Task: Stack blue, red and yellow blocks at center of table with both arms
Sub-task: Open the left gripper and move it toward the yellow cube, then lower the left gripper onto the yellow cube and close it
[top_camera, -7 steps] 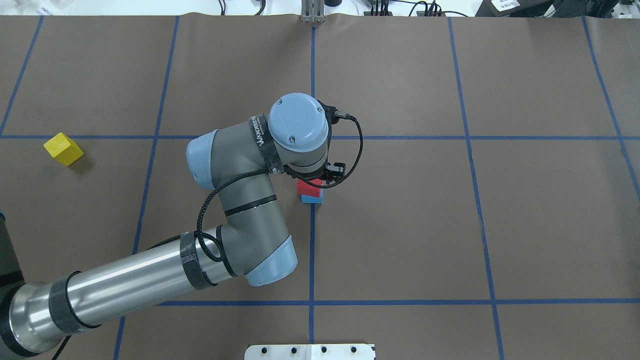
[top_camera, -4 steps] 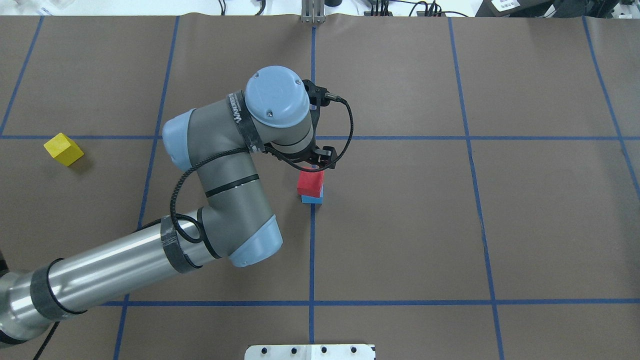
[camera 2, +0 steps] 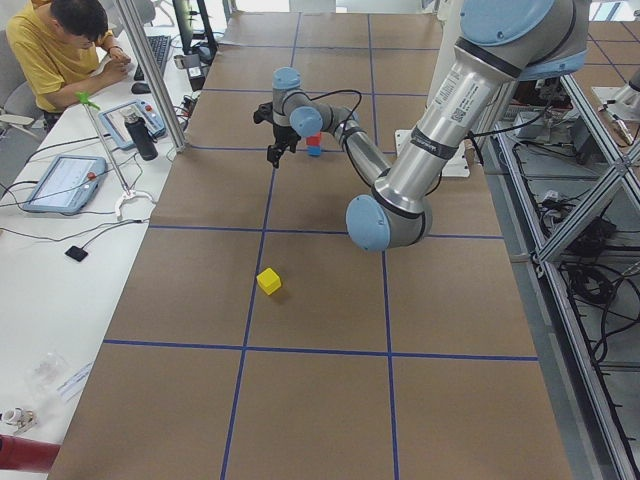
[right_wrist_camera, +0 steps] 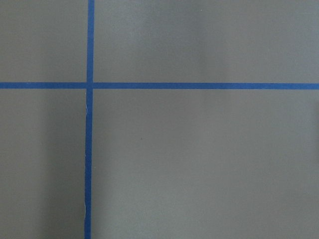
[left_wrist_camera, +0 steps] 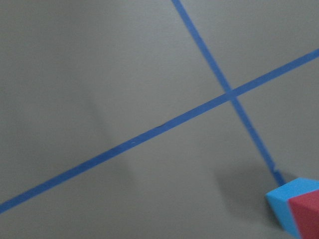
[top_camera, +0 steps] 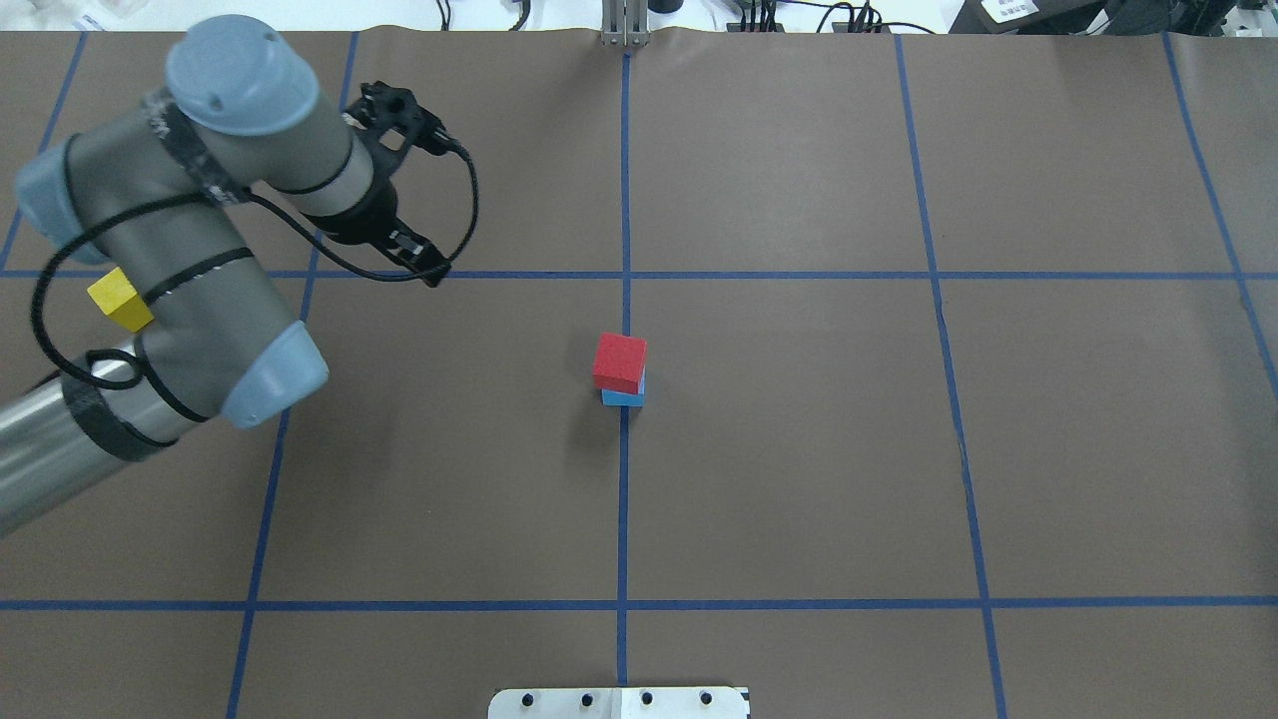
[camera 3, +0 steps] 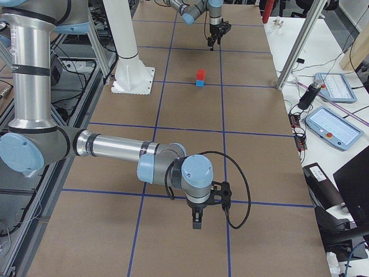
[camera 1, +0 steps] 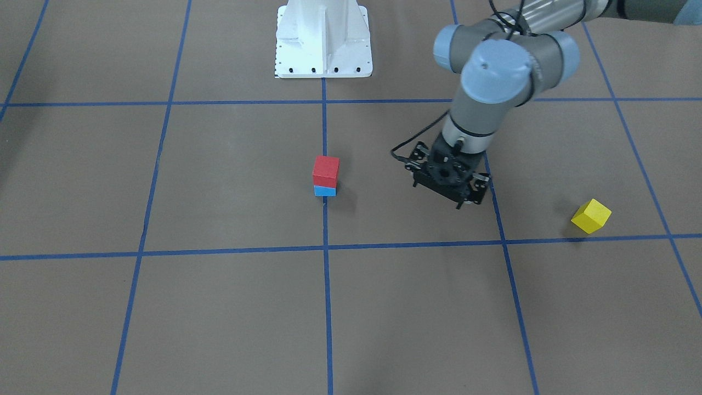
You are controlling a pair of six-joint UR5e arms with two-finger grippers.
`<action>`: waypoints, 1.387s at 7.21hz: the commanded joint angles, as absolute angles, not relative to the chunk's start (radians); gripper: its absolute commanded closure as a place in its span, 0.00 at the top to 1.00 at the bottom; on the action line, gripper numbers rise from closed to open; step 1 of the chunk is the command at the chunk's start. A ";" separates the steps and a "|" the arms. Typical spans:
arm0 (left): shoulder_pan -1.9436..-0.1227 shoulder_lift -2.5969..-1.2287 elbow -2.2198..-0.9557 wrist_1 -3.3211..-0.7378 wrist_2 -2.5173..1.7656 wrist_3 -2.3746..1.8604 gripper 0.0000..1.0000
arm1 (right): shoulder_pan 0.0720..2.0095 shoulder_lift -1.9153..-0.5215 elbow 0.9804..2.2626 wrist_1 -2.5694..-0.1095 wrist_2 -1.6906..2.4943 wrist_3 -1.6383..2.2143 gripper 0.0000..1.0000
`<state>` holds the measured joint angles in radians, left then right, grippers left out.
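Note:
A red block (top_camera: pixel 619 361) sits on a blue block (top_camera: pixel 623 397) at the table's centre, also in the front view as red (camera 1: pixel 326 170) on blue (camera 1: pixel 324 191). Both show at the lower right corner of the left wrist view, blue (left_wrist_camera: pixel 291 199) and red (left_wrist_camera: pixel 307 215). The yellow block (camera 1: pixel 590 215) lies alone on the robot's left side, partly behind the left arm in the overhead view (top_camera: pixel 118 298). My left gripper (camera 1: pixel 449 192) (top_camera: pixel 394 240) hangs empty and looks open, between the stack and the yellow block. My right gripper (camera 3: pixel 197 220) hovers far off to the right; I cannot tell whether it is open or closed.
The white robot base plate (camera 1: pixel 323 38) stands at the near middle edge of the table. Blue tape lines grid the brown mat. An operator (camera 2: pixel 70 50) sits at a side bench with tablets beyond the far edge.
My left gripper has left the red block on the blue one and swung away to the left and farther out. The stack has not moved.

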<state>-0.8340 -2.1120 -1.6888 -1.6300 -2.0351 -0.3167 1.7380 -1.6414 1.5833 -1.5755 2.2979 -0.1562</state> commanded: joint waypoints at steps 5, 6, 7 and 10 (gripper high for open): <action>-1.126 -1.777 -1.399 -2.081 -2.258 0.057 1.00 | 1.738 -1.641 1.583 -1.557 2.298 -0.153 1.00; -1.121 -1.740 -1.397 -2.168 -2.257 -0.056 1.00 | 1.738 -1.641 1.583 -1.555 2.298 -0.155 1.00; -1.118 -1.724 -1.393 -2.250 -2.256 -0.166 1.00 | 1.738 -1.640 1.583 -1.555 2.298 -0.155 1.00; -1.103 -1.721 -1.333 -2.319 -2.247 -0.202 1.00 | 1.736 -1.640 1.583 -1.549 2.298 -0.155 1.00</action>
